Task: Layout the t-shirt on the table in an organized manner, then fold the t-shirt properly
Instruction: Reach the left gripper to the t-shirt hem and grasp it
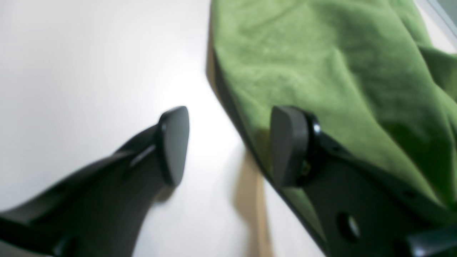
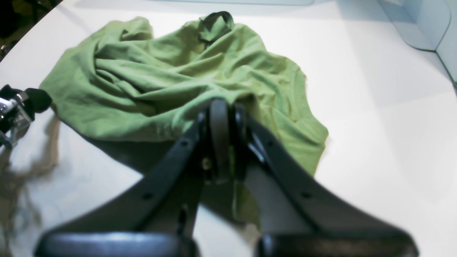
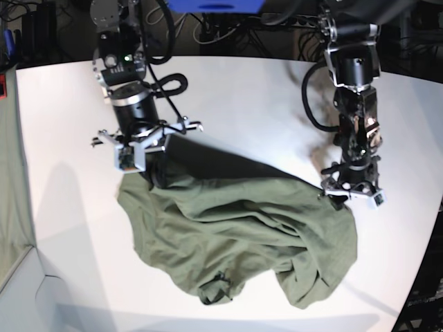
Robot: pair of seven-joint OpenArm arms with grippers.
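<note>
The olive-green t-shirt (image 3: pixel 235 235) lies crumpled on the white table (image 3: pixel 242 104), with a sleeve or neck opening bunched at its near edge. My right gripper (image 2: pixel 221 139) is shut on a fold of the t-shirt (image 2: pixel 160 82) at its far-left corner, and that corner is raised off the table (image 2: pixel 375 125). In the base view this right gripper (image 3: pixel 158 174) is at the left. My left gripper (image 1: pixel 228 146) stands open astride the edge of the t-shirt (image 1: pixel 321 53). One of its fingers (image 1: pixel 289 146) is over cloth and the other over bare table (image 1: pixel 89 71). In the base view the left gripper (image 3: pixel 336 199) is at the shirt's right corner.
A greenish-grey cloth strip (image 3: pixel 10 173) hangs at the left edge of the base view. Cables (image 3: pixel 208 28) crowd the back behind the table. The table's curved edge (image 3: pixel 426 263) runs close behind the left arm. Bare white tabletop surrounds the shirt on all sides.
</note>
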